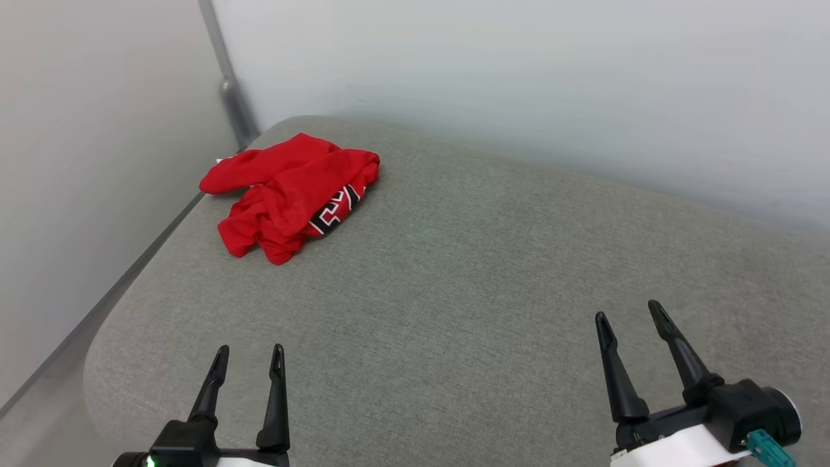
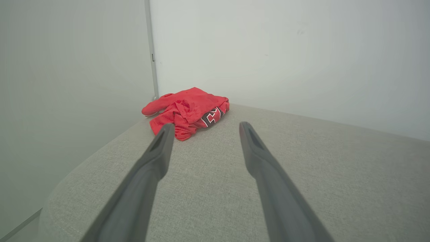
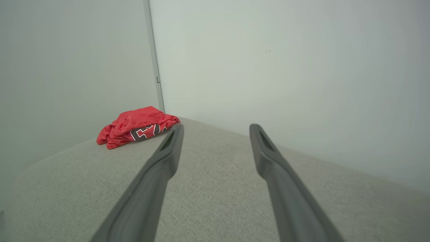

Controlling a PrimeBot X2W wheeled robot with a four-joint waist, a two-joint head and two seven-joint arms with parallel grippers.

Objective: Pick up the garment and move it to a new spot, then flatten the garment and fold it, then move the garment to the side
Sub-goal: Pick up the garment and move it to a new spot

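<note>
Lying crumpled near the far left corner of the grey fabric-covered surface (image 1: 467, 279), the garment (image 1: 285, 194) forms a loose red heap, bunched and folded over itself. Part of its black-and-white print shows along the side that faces the middle of the surface, and a small sliver of white peeks out at its far left edge. It rests wholly on the surface, close to the rounded corner and just short of the pale walls (image 1: 519, 65) that meet behind it, where a thin grey metal post (image 1: 227, 84) runs up the corner. The left gripper (image 1: 250, 350) is at the near left in the head view, its two dark fingers pointing away from the robot, jaws spread wide and holding nothing; a small green light (image 1: 151, 462) glows on its body. The right gripper (image 1: 627, 310) is at the near right, likewise with jaws wide apart and empty, and a teal connector (image 1: 768, 447) shows on its wrist. Both are well apart from the garment, with bare grey fabric between. In the left wrist view the garment (image 2: 188, 111) lies ahead, beyond the left gripper (image 2: 206, 125), roughly in line with the finger on that view's left. In the right wrist view the garment (image 3: 137, 127) lies ahead and off to the left of the right gripper (image 3: 216, 126). Neither gripper touches the cloth.
</note>
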